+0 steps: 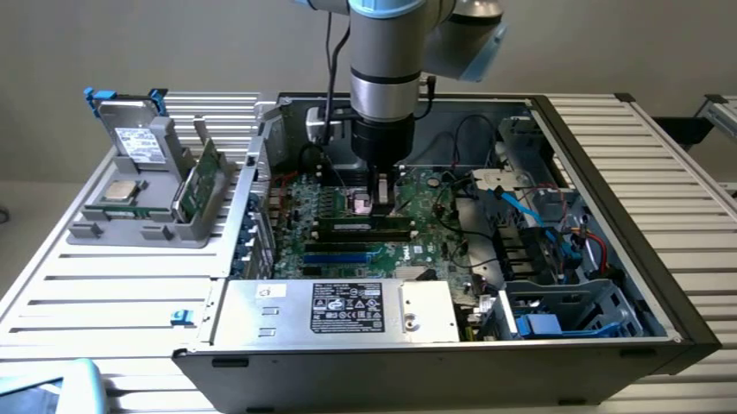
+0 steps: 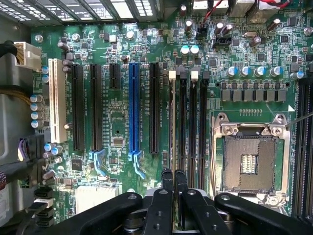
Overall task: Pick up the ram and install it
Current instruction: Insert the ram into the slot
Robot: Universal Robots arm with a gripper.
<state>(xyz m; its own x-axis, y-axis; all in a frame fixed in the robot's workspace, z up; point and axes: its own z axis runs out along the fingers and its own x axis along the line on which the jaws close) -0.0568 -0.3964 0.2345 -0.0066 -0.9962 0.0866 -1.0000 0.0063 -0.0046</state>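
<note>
My gripper (image 1: 366, 200) hangs straight down inside the open computer case (image 1: 645, 259), low over the motherboard (image 2: 117, 142). Its two black fingers (image 2: 167, 180) stand close together, shut on the ram. The ram (image 2: 172, 122) shows edge-on as a thin strip running away from the fingertips along the first of the black memory slots (image 2: 193, 127). It stands upright in line with that slot. Whether its latches are closed I cannot tell. My gripper (image 2: 173, 178) straddles the stick between its middle and its near end.
The empty processor socket (image 2: 249, 156) lies beside the memory slots, a blue expansion slot (image 2: 133, 107) on the other side. In the exterior view, a grey holder (image 1: 150, 216) at the left carries a green card (image 1: 202, 181) and a silver chip (image 1: 119, 191). Cables and drive bays (image 1: 553, 250) crowd the case's right.
</note>
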